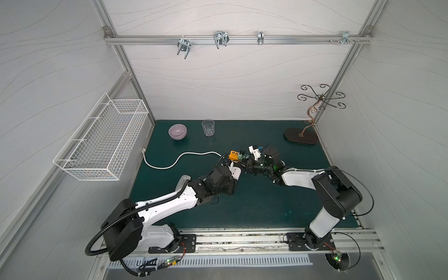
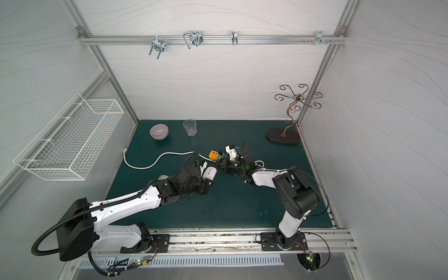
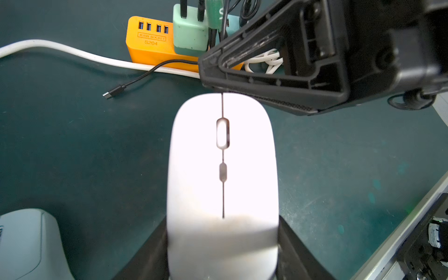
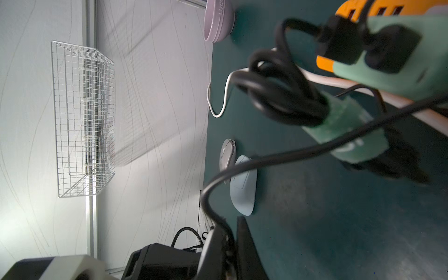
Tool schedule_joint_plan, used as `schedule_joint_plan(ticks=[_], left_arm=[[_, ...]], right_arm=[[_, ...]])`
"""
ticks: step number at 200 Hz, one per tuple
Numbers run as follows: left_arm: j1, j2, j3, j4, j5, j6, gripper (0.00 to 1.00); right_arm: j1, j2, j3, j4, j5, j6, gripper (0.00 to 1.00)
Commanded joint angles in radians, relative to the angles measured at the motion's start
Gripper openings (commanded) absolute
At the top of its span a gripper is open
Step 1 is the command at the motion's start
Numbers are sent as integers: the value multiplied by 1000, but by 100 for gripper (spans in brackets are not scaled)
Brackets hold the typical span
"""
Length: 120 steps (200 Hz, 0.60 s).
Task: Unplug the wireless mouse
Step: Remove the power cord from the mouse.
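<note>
1. A dark green mat (image 1: 242, 213) fills the lower middle of both top views. A white wire basket (image 1: 101, 140) hangs on the wall at centre left.
2. A scrolled metal mug tree (image 1: 312, 114) stands at the mat's upper right corner. A lilac bowl (image 1: 177, 131) and a clear glass (image 1: 208, 127) sit along its upper edge.
3. The left gripper (image 3: 222, 244) is partly spread and clamps the white wireless mouse (image 3: 221, 169) by its sides near the rear. This is at the centre of both top views.
4. The right gripper (image 3: 209, 70) is closed tight on a thin black cable (image 3: 145, 75), with its tip just beside the mouse's nose.
5. An orange USB power strip (image 3: 150, 46) lies just above the mouse, with a mint-green charger (image 3: 190, 34) plugged into it.
6. The cable's USB-C plug (image 3: 110, 94) is free, up and left of the mouse and clear of it.
</note>
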State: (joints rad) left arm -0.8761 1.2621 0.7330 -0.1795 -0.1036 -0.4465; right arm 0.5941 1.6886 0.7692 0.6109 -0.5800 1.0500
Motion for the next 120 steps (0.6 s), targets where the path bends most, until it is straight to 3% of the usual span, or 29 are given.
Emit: schedule_joint_plan(ticks=[1, 120], left_arm=[[-24, -10, 12, -161, 51, 14, 52], [-31, -12, 6, -242, 88, 94, 51]], right_arm=[[-67, 27, 34, 35, 165, -18, 0], [-94, 37, 62, 22, 152, -31, 0]])
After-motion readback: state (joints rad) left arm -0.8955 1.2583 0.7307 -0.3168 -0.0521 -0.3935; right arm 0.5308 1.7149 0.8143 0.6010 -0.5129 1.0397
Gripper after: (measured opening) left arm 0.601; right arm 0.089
